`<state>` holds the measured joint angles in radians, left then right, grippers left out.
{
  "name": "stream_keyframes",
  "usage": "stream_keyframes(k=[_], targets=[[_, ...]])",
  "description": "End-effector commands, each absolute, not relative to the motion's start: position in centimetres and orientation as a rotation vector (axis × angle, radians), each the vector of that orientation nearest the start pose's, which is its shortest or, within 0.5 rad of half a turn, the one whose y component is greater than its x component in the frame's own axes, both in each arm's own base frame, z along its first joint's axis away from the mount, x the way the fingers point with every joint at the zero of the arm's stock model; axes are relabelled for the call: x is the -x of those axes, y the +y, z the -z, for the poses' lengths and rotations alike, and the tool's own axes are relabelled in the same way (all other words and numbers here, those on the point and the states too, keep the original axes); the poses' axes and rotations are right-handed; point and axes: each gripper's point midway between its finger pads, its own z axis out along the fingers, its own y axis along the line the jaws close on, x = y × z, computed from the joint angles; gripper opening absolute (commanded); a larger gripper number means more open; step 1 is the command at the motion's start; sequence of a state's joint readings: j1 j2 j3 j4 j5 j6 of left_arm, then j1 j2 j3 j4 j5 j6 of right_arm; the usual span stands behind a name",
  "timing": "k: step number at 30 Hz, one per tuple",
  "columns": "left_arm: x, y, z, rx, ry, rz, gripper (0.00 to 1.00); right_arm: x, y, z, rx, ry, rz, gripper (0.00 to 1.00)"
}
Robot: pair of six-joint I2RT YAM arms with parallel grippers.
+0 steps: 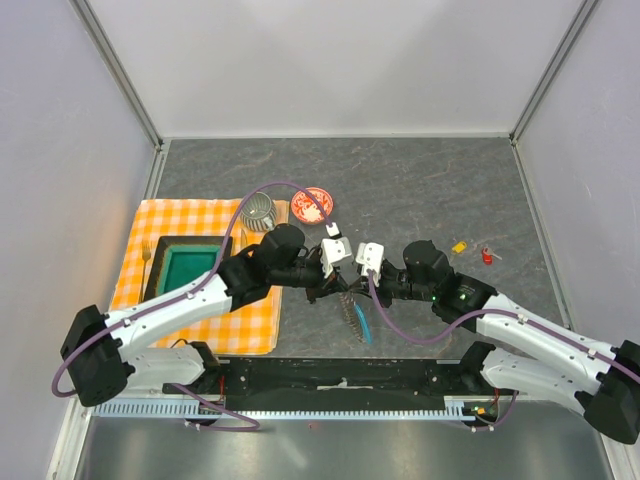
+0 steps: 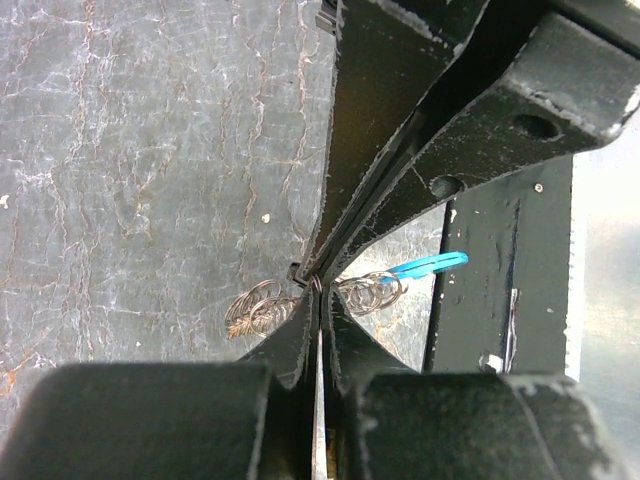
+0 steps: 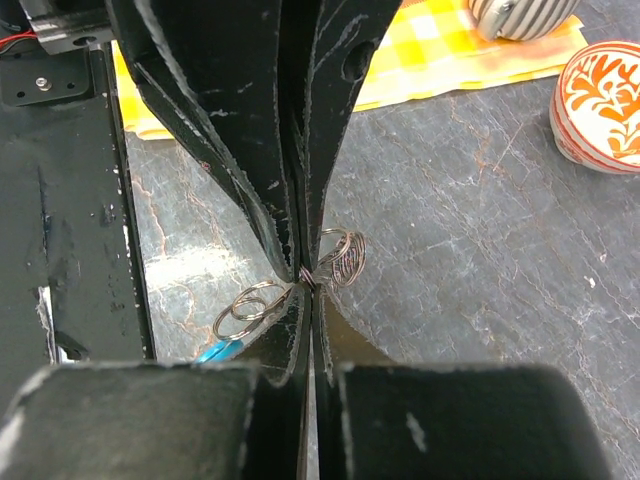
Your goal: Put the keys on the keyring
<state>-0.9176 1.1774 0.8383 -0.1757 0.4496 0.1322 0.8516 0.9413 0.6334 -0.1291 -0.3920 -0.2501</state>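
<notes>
Grey tabletop below, left pincer and right pincer meet tip to tip, both clamped on the keyring. Yellow key and red key lie at 3 o'clock.

No readable text
No lettering, label, brand or number is made out in any view; the bowl is marked only with a red-and-white floral pattern.

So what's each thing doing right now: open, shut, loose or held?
Left tool: shut on the keyring.
Right tool: shut on the keyring.
Keyring: pinched by both tools.
Yellow key: loose on the table.
Red key: loose on the table.
Bowl: upright.
</notes>
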Motion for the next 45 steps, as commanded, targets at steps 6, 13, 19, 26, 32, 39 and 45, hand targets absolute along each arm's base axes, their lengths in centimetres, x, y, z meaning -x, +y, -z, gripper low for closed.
stream_keyframes(k=[6, 13, 19, 26, 32, 39, 45], targets=[[-16.5, -32.7, -19.7, -1.18, 1.519, 0.945, 0.02, -18.0, 26.9, -21.5, 1.086, 1.548, -0.723, 0.36], [-16.3, -31.9, -20.5, -1.029, 1.371, 0.991, 0.02, -17.4, 26.4, -20.7, 1.06, 1.577, -0.749, 0.38], [-16.2, -31.5, -19.9, -0.975, 1.345, 1.007, 0.02, -16.1, 26.7, -19.1, 1.052, 1.644, -0.84, 0.36], [-16.5, -31.4, -20.4, -0.948, 1.31, 0.998, 0.02, -14.2, 26.3, -17.7, 0.999, 1.717, -0.944, 0.36], [-16.6, -31.7, -20.8, -0.92, 1.283, 1.019, 0.02, -12.9, 28.0, -17.5, 1.011, 1.695, -1.026, 0.35], [-16.7, -31.6, -21.1, -0.873, 1.262, 1.037, 0.02, -14.1, 28.4, -18.0, 0.95, 1.688, -0.966, 0.34], [-16.7, -31.2, -21.2, -0.83, 1.254, 1.05, 0.02, -16.6, 26.6, -19.8, 0.862, 1.644, -0.797, 0.37]])
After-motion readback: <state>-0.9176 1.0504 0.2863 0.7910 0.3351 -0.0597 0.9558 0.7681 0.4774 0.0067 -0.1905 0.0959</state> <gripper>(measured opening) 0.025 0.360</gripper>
